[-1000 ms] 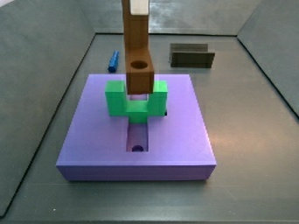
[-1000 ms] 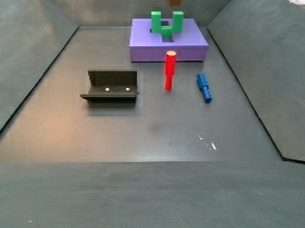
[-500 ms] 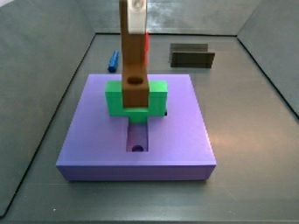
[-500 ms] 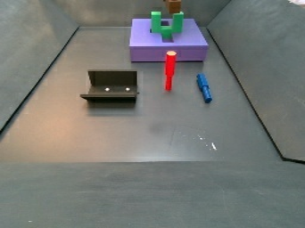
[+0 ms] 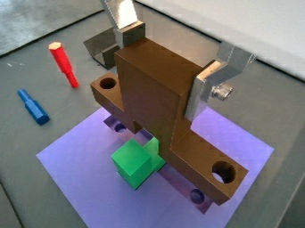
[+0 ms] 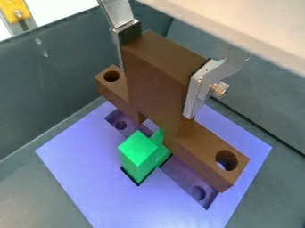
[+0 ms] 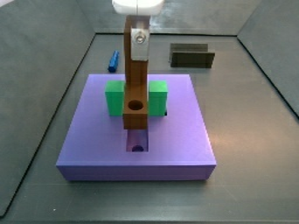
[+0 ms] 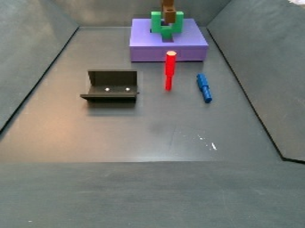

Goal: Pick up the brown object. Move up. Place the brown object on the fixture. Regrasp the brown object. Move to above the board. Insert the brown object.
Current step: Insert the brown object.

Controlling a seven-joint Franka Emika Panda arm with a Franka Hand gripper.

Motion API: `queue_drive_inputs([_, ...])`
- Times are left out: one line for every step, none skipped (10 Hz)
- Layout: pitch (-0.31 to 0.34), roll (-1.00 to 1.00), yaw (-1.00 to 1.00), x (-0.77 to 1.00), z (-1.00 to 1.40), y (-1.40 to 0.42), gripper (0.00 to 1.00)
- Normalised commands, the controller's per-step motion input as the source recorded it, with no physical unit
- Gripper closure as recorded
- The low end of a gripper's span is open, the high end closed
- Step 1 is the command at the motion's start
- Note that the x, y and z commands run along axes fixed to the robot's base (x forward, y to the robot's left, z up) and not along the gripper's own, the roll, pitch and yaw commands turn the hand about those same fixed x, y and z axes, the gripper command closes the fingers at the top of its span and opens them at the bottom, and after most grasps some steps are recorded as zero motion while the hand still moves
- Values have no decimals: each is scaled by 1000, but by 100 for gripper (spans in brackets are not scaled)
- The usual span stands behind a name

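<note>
No readable text, labels or numbers anywhere.

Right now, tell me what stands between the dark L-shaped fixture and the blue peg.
The upright red peg stands between the dark L-shaped fixture and the blue peg in a side view; the tool is over the board.

A side view sits close to the board [image 7: 140, 131], looking down its length, with the fixture [image 7: 193, 56] far behind. A side view from the opposite end stands much farther back, high over the bench [image 8: 155, 151], so the board [image 8: 168, 43] lies far and the fixture [image 8: 111, 86] mid-left. Both wrist views ride just above the gripper [image 5: 173, 67] [image 6: 161, 62], looking steeply down past the brown object [image 5: 155, 98] [image 6: 161, 89] onto the board. All four views share the board and the brown object [image 7: 136, 79] [image 8: 169, 14].
</note>
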Motion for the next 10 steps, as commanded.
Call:
queue_drive_inputs([11,0,-83,0,-240,29,100])
queue_drive_inputs([0,-14,-23,0,-320,0,100])
queue_drive_inputs([-14,-90,-14,0,-371,0,100])
queue_drive_inputs([-44,-100,-6,0,-351,0,100])
queue_drive_inputs([-59,-91,-6,0,-251,0,100])
queue_drive_inputs([-27,-39,-29,0,-209,0,100])
queue_drive_inputs([-9,0,-46,0,-214,23,100])
queue_drive_inputs([-66,0,0,0,-217,114,100])
queue_drive_inputs([-107,0,0,0,-217,123,100])
queue_drive_inputs([-84,0,0,6,-211,57,100])
